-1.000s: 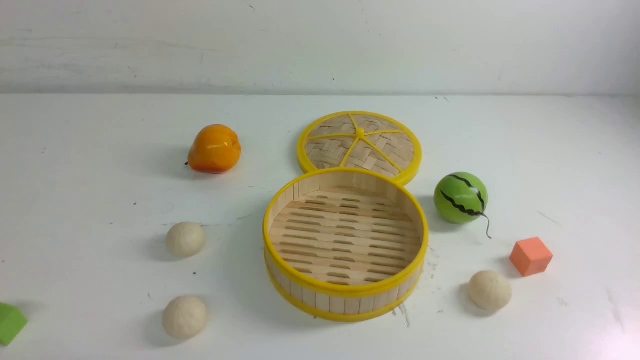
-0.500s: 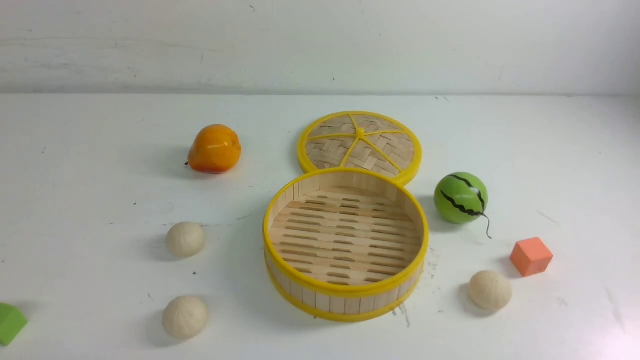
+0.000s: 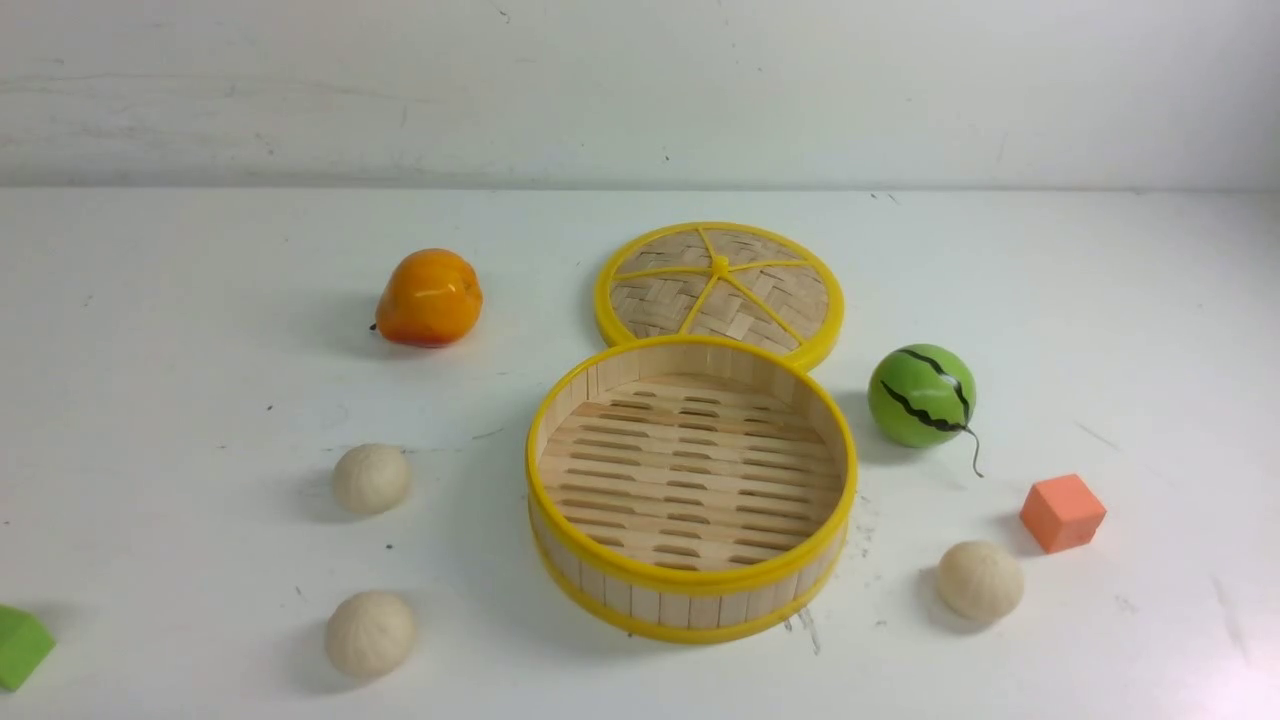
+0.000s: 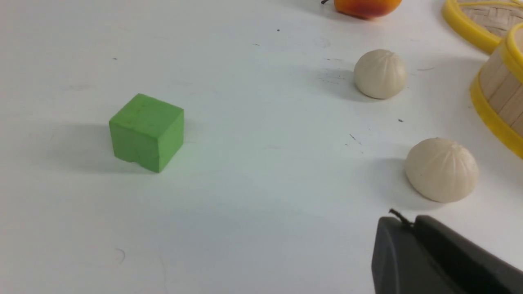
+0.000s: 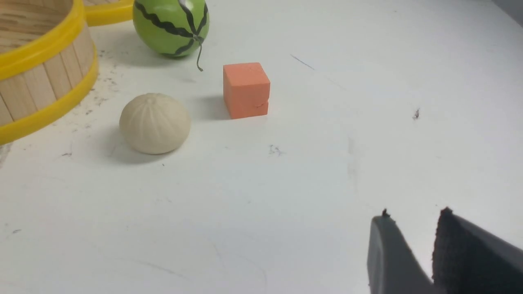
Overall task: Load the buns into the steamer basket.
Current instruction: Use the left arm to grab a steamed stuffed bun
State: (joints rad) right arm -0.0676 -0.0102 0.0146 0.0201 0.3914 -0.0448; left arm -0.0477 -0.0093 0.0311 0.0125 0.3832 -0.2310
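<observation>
Three cream pleated buns lie on the white table around the steamer basket (image 3: 692, 606): two to its left (image 3: 370, 479) (image 3: 369, 633) and one to its right (image 3: 979, 580). The basket holds nothing. My left gripper (image 4: 408, 222) is shut and empty, just short of the nearer left bun (image 4: 441, 169); the farther left bun (image 4: 380, 73) and the basket wall (image 4: 496, 94) lie beyond. My right gripper (image 5: 414, 216) is open by a narrow gap and empty, well away from the right bun (image 5: 154, 122) and the basket (image 5: 41, 81). Neither gripper shows in the front view.
The woven lid (image 3: 720, 290) lies behind the basket, touching it. An orange fruit (image 3: 429, 297) sits at the back left and a watermelon ball (image 3: 921, 396) to the right. An orange cube (image 3: 1062, 512) is near the right bun, a green cube (image 3: 20, 645) at the left edge.
</observation>
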